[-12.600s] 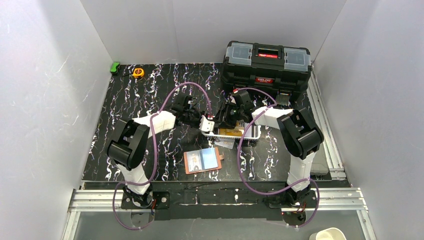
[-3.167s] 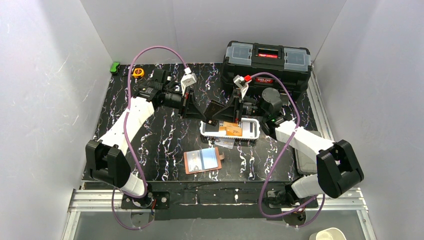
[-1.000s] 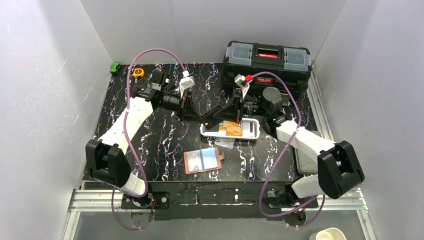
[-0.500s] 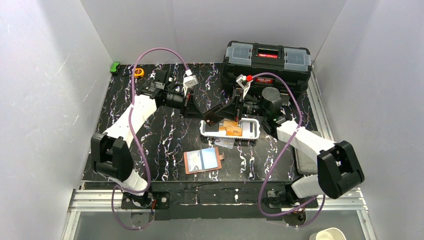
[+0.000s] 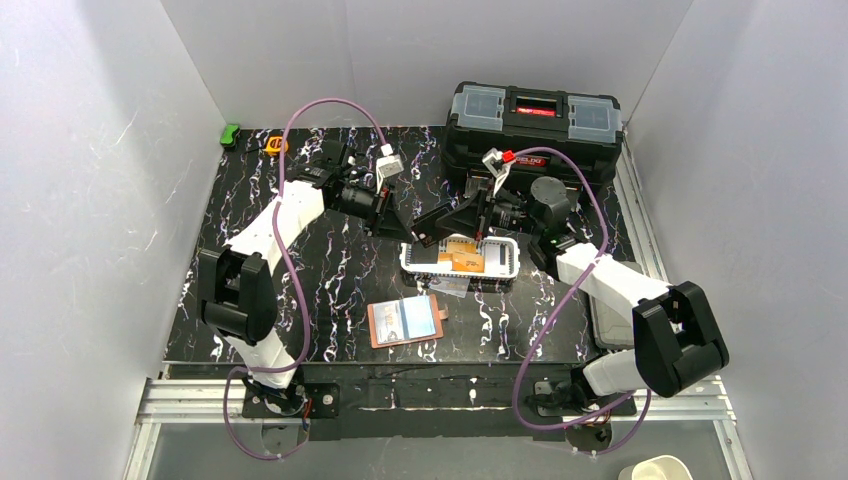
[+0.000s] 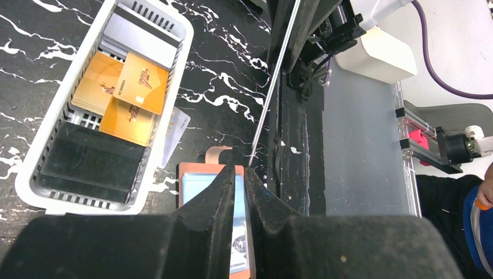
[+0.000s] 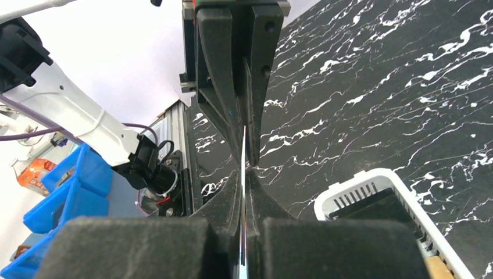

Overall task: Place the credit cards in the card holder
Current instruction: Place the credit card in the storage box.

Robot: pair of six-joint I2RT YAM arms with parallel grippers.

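Note:
My right gripper is shut on a black credit card, held edge-on in the air over the left end of the white basket. My left gripper faces it tip to tip. Its jaws are open by a thin slit, and the black card's free end sits at their tips. Orange cards and black cards lie in the basket. The card holder lies open on the table nearer the arms, with a light blue card on it.
A black toolbox stands at the back right, just behind the right arm. A pale card lies on the table against the basket's near side. A yellow tape measure and a green object sit at the back left corner.
The left arm has swung in to the right, bringing its gripper closer to the card. The right gripper has shifted slightly up and right, still holding the black card.

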